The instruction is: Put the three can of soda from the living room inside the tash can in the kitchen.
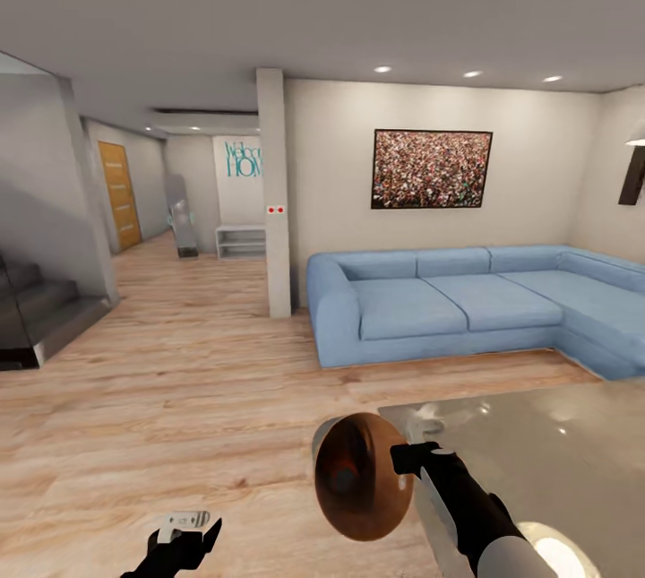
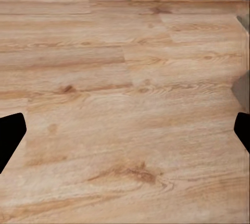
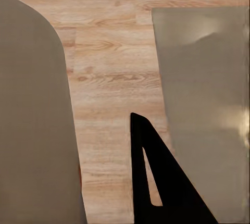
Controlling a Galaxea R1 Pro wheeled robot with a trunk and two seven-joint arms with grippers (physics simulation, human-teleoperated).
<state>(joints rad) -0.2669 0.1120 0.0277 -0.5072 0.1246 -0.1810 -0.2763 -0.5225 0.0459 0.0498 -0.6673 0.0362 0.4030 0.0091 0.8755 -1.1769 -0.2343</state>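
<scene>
- A dark staircase (image 1: 40, 309) and a hallway with a wooden door (image 1: 119, 194) lie at the far left.
- The left hand (image 1: 184, 538) hangs low over the wood floor (image 1: 179, 381), fingers spread wide with nothing between them.
- The bin (image 1: 363, 475) is tipped on its side, coppery inside facing the camera, pinched at its rim by the right hand (image 1: 414, 457).
- A glossy tabletop (image 1: 555, 444) sits just right of it.
- The blue sofa (image 1: 466, 305) stands beyond, under a framed picture (image 1: 432, 168).

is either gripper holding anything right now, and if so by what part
The right gripper holds the trash can by its rim, tipped with its coppery inside facing the head camera. The left gripper is open over bare wood floor, holding nothing.
</scene>
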